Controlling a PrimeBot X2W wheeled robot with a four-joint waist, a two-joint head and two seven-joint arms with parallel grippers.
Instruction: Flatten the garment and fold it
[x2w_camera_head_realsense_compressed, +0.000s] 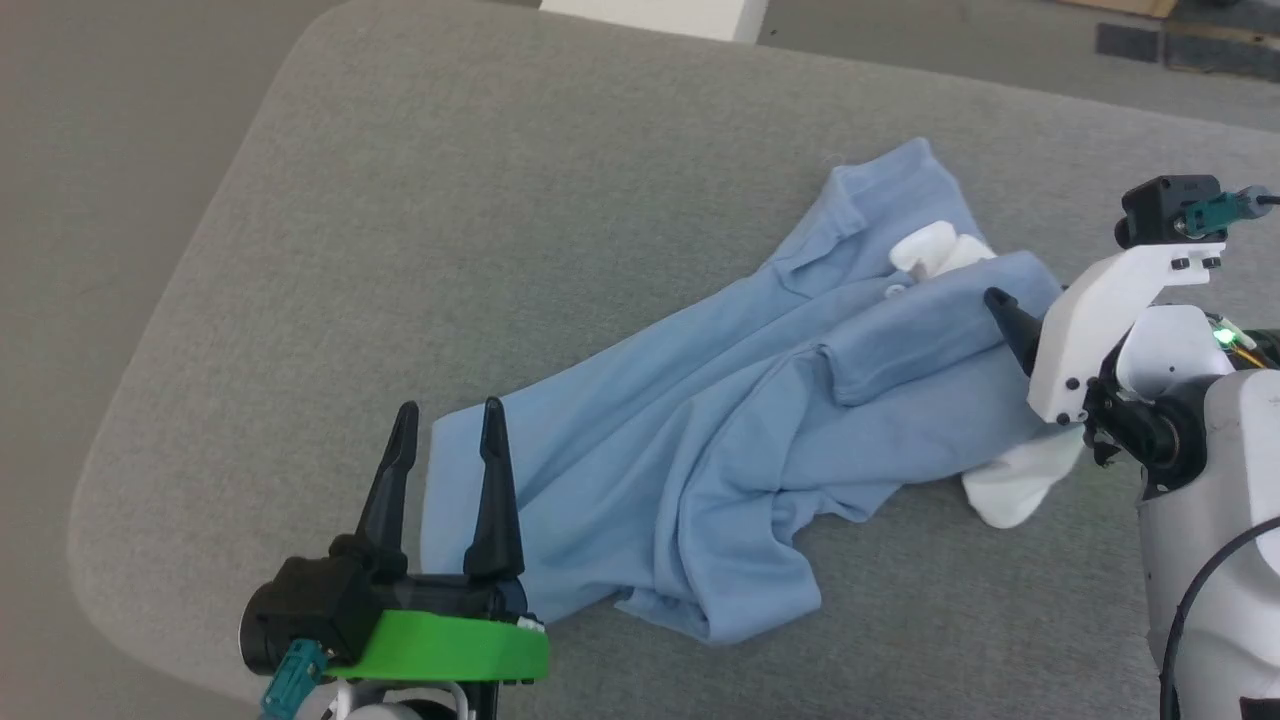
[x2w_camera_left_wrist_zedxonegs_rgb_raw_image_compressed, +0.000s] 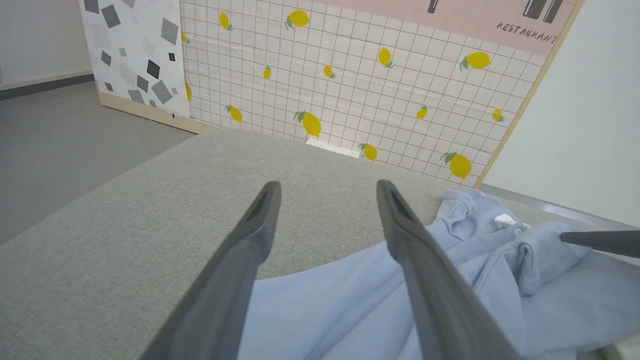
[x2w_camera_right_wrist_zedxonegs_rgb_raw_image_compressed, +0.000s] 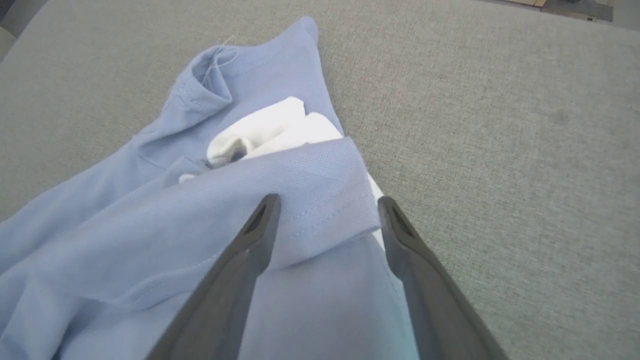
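grey upholstered cushion (x2w_camera_head_realsense_compressed: 480, 200) with a rounded corner, grey floor (x2w_camera_head_realsense_compressed: 100, 150) beyond it on the left. at the far edge stands a gridded panel with yellow lemons (x2w_camera_left_wrist_zedxonegs_rgb_raw_image_compressed: 350, 75), and beside it a white panel with grey and black squares (x2w_camera_left_wrist_zedxonegs_rgb_raw_image_compressed: 135, 55). nothing lies on the cushion between the arms but the cloth.

garment (x2w_camera_head_realsense_compressed: 700, 400): light blue, crumpled, running diagonally from the near-left hem up to the collar at the far right. white collar lining (x2w_camera_head_realsense_compressed: 935, 250) turned outward. one sleeve (x2w_camera_head_realsense_compressed: 930, 330) folded across the chest. a white fold of cloth (x2w_camera_head_realsense_compressed: 1020, 480) pokes out under the right wrist; cannot tell which part it is.

left gripper (x2w_camera_head_realsense_compressed: 449, 406): fingers spread apart, holding nothing. it sits at the near-left corner of the hem, one finger over bare cushion, the other over the blue edge. contact with the cloth cannot be told.

right gripper (x2w_camera_right_wrist_zedxonegs_rgb_raw_image_compressed: 328, 199): fingers apart, nothing clamped, straddling the stitched sleeve hem near the collar.

head view gives the whole lie of the shirt and one dark right fingertip on the sleeve. right wrist view adds the weave and hem stitching. left wrist view adds the back panels and the right arm's finger (x2w_camera_left_wrist_zedxonegs_rgb_raw_image_compressed: 600, 242) entering from the right edge.
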